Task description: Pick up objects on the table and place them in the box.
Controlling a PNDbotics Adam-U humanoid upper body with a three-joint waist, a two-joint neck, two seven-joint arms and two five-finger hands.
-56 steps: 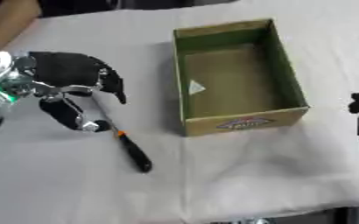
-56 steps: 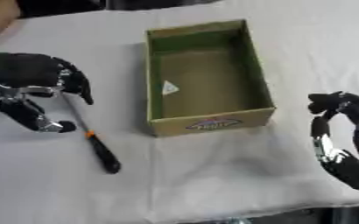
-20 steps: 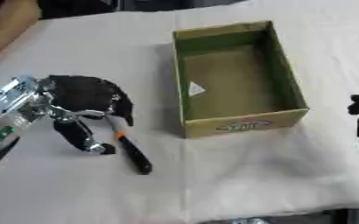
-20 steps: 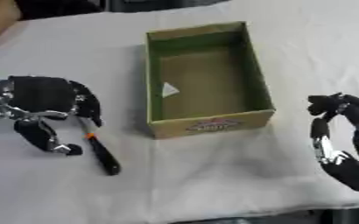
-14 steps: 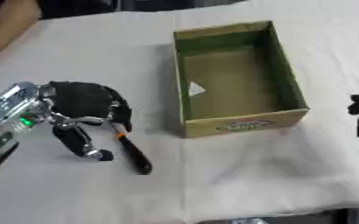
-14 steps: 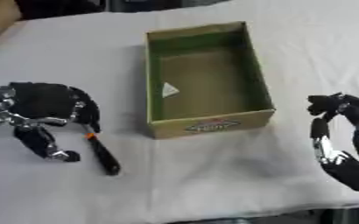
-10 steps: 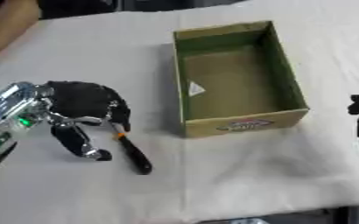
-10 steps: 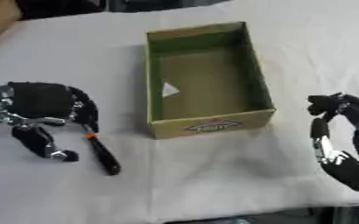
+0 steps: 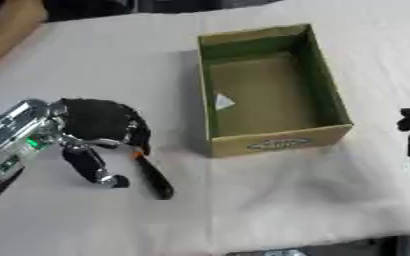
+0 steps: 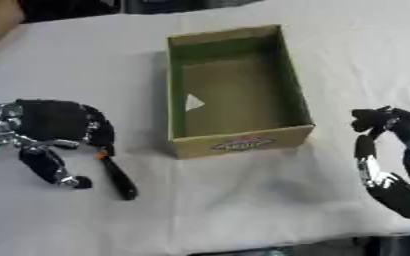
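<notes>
The worktop (image 9: 270,200) lies under a white cloth; on it stands our box (image 9: 265,90), open-topped and empty but for a pale scrap, its front label too blurred to read. Our left hand (image 9: 95,125) has come down since a few seconds ago; its fingers now curl over the orange collar of the screwdriver (image 9: 152,175), which lies flat left of the box — a grasp is forming, we judge, not closed. Our right hand (image 10: 388,160) rests idle at the right edge, fingers relaxed and empty.
</notes>
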